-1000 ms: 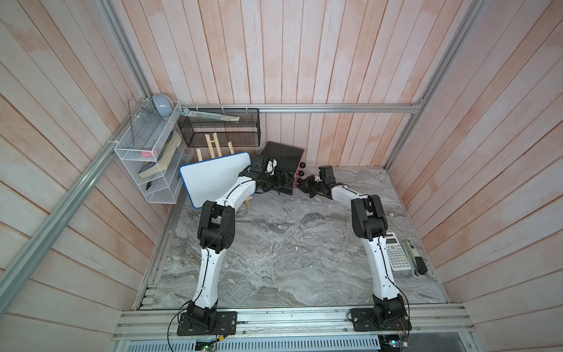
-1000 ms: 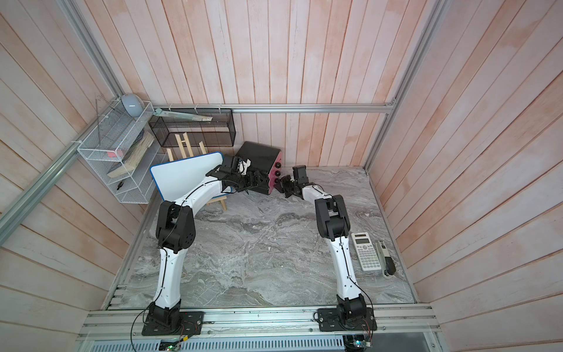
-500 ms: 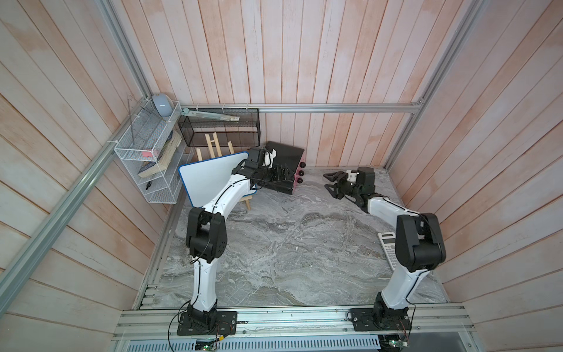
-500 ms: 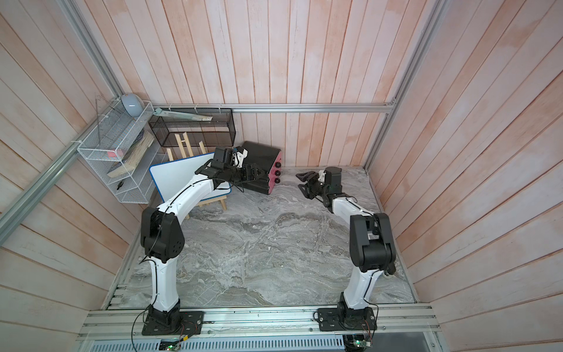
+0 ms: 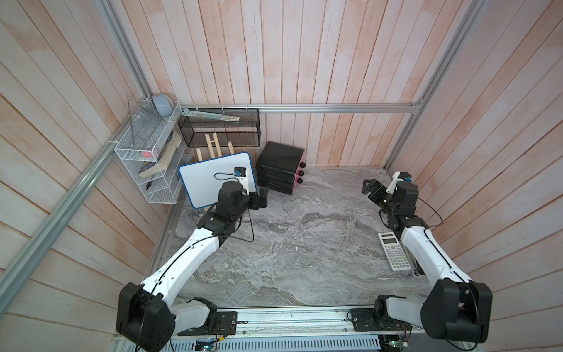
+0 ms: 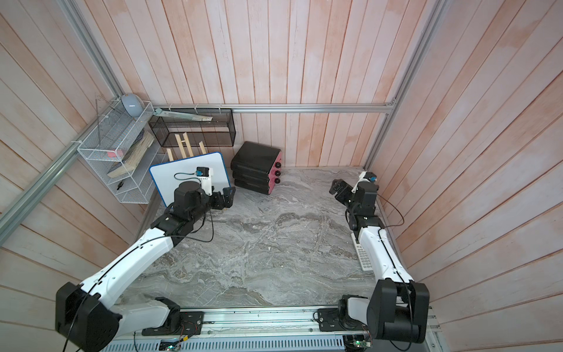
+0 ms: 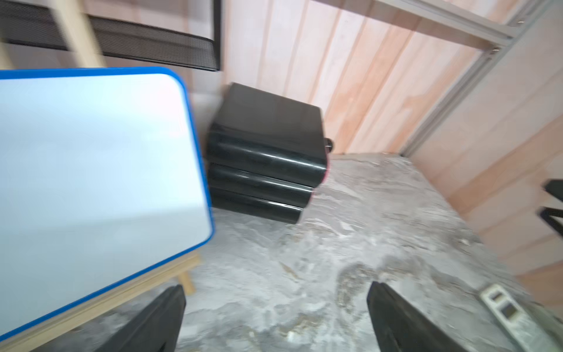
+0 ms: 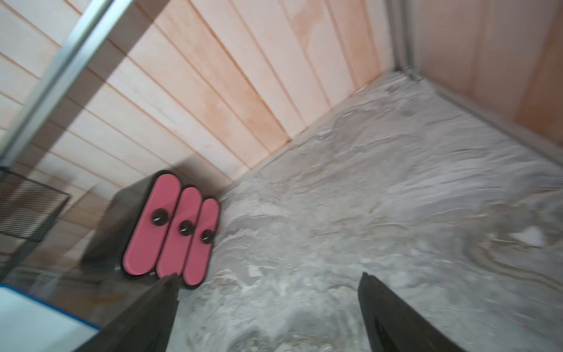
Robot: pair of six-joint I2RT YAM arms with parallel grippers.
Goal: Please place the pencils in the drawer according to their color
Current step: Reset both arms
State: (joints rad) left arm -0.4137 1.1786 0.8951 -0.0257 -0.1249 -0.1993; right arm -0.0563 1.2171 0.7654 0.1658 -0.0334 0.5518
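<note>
Nearby, whiteboard [image 5: 202, 183] just beside drawer [image 5: 279, 160].

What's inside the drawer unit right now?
Nothing of the inside can be seen. All three pink fronts of the drawer sit shut against its black cabinet, knobs facing out, so whatever the trays hold is covered in every view.

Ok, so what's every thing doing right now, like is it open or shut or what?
drawer cabinet, all three pink drawers pushed shut.
left gripper, open, holding nothing.
right gripper, open, holding nothing.
whiteboard, blank, propped up at a tilt.
calculator, lying flat, keys up.
</note>
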